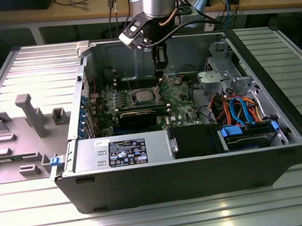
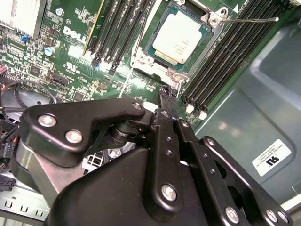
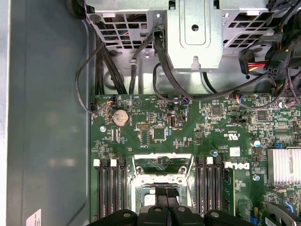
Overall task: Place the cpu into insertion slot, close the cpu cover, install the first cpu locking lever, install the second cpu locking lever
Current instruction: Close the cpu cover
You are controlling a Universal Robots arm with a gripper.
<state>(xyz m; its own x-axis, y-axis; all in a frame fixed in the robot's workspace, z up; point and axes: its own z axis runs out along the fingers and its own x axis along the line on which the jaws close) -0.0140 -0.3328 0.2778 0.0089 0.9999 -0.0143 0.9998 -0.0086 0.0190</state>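
You have a ribbed aluminium desk (image 1: 154, 225) carrying an open black-and-grey tower computer case (image 1: 176, 184). The case lies on its side across the desk's middle and reaches toward the edge at the exterior view's right. Inside, a green motherboard (image 1: 181, 95) lies flat on the case floor. Your black end effector (image 1: 159, 70) hangs over that board with its fingers pressed together and nothing between them. In the second wrist view the fingertips (image 2: 167, 96) are just beside the rim of the small square, silver-rimmed insertion slot (image 2: 176, 75). The thin silvery frame-shaped cpu cover (image 3: 162, 179) stands lifted off the slot. The flat square cpu (image 2: 181, 37) with its dull silver-grey top sits in the slot, its top bare. A thin wire cpu locking lever (image 2: 249, 20) juts from one slot corner over the long black memory slots (image 2: 235, 52).
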